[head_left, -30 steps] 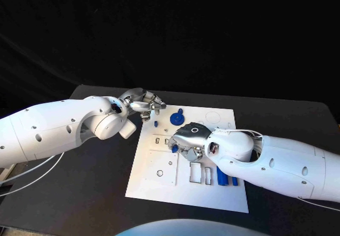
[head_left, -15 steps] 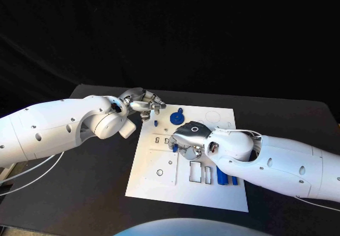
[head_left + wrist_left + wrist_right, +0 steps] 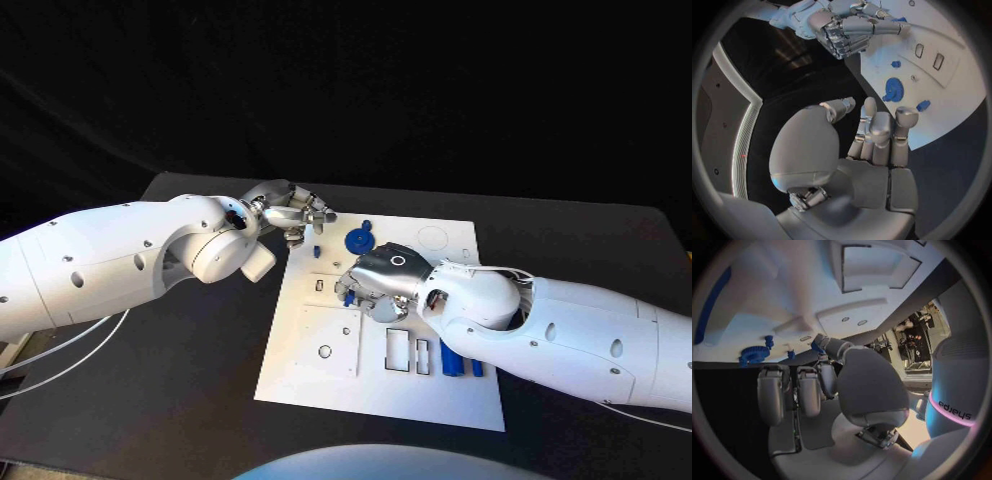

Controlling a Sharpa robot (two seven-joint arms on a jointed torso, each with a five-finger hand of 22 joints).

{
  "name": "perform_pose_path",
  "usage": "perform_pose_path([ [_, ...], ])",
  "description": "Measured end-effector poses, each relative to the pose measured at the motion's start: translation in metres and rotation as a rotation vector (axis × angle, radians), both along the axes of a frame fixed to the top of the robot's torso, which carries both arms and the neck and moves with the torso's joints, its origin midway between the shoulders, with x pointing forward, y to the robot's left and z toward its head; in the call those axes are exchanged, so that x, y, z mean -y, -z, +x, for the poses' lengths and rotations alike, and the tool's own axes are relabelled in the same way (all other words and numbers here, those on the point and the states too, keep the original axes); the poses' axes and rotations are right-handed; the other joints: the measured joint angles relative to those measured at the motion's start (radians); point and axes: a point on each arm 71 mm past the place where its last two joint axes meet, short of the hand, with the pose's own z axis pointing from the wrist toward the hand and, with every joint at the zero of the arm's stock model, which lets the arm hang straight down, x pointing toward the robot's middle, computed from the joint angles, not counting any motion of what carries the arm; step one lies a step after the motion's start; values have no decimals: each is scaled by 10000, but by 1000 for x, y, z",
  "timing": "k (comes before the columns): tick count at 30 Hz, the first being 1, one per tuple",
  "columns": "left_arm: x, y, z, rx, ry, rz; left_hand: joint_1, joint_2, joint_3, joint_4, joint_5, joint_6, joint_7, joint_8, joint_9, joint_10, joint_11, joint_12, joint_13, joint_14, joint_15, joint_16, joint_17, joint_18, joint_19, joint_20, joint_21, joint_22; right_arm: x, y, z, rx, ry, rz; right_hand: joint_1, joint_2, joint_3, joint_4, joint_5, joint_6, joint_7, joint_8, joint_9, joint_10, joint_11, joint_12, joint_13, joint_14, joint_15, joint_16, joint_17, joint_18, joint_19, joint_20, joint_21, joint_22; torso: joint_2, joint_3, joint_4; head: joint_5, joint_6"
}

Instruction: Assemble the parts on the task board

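The white task board (image 3: 325,375) lies in the middle of the black table. A blue gear (image 3: 359,238) sits near its far edge, also seen as the gear (image 3: 893,89) and the gear (image 3: 753,354). My right hand (image 3: 379,284) hovers over the board's middle with curled fingers, and a small blue part (image 3: 817,346) shows at its thumb tip, seemingly pinched. My left hand (image 3: 291,212) is at the board's far left corner, its fingers (image 3: 879,130) partly curled and holding nothing. A small blue peg (image 3: 923,105) stands just on the near side of them.
Several long blue parts (image 3: 459,362) lie at the board's right side under my right forearm. Rectangular slots (image 3: 398,347) are cut into the board's near half. Another blue peg (image 3: 896,64) stands past the gear. Bare black table (image 3: 202,380) stretches to the left.
My right hand has crept a little to the left and farther across the board. The left hand has hardly moved.
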Motion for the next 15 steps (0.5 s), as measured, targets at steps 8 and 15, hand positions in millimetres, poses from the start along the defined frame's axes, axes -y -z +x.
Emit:
perform_pose_path([
  [8,0,0,0,-56,-26,33,0,0,0,0,0,0,0,0,-35,-36,35,0,-13,0,0,0,0,0,0,0,0,-2,-1,-1,0,72,161,171,-12,10,-99,-27,0,-2,-2,0,-5,0,0,0,-1,0,0,0,-1,0,0,0,82,-1,1,0,0,-1,-12],
  [15,0,1,0,-82,-32,46,0,0,0,0,0,0,-1,1,-47,-36,35,-42,-29,-36,36,0,-1,-1,0,0,0,-17,-5,-2,1,325,767,-34,-122,-101,-256,-4,1,52,-77,0,-9,106,-107,-1,-2,37,-37,-1,-2,0,0,0,200,-2,7,-12,4,-8,-35],
])
